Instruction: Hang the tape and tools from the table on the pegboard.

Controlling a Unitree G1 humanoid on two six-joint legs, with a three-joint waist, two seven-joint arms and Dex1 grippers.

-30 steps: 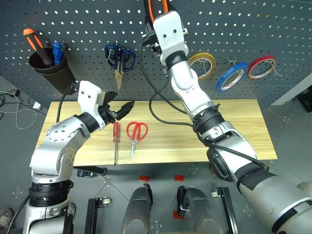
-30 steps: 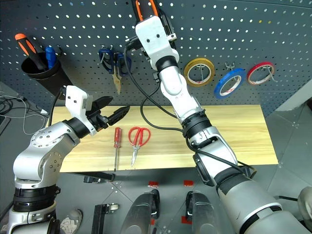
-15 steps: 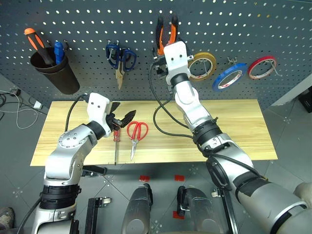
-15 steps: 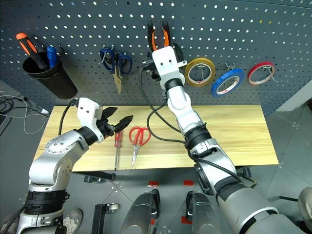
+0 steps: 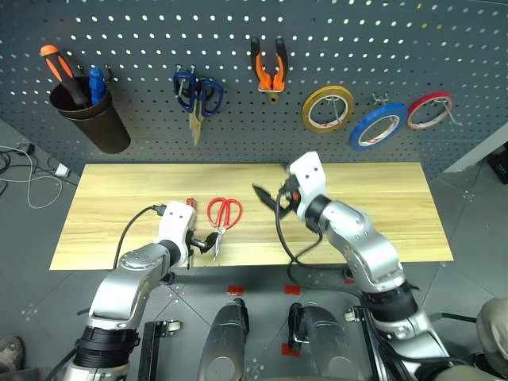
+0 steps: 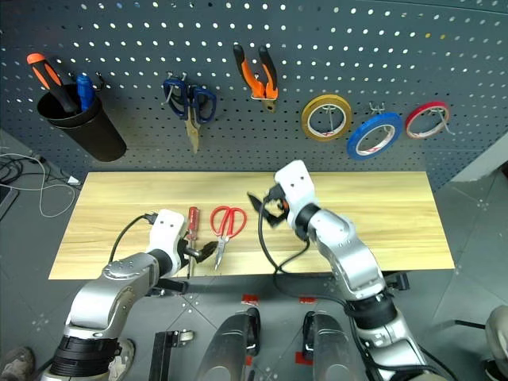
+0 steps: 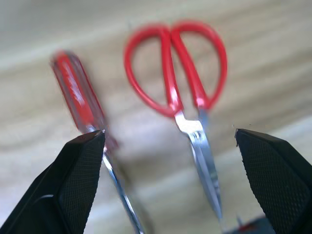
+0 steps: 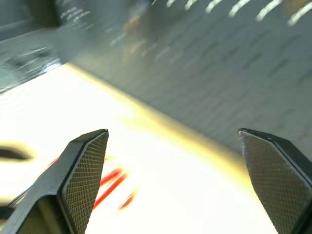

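Pliers [image 5: 269, 67] now hang on the pegboard [image 5: 397, 48], and my right gripper [image 5: 270, 200] has dropped away, jaws wide and empty. My left gripper [image 5: 205, 241] sinks, jaws wide, over the scissors [image 5: 221, 219] and screwdriver [image 6: 190, 225] on the worktop [image 5: 381, 214]. Blue tape [image 5: 378, 126] hangs already.

Grey tiled floor [image 5: 468, 198], loose cables [image 5: 32, 178]

Even overhead light in both eye views (soft shadows), while both wrist views blur, the right overexposed.
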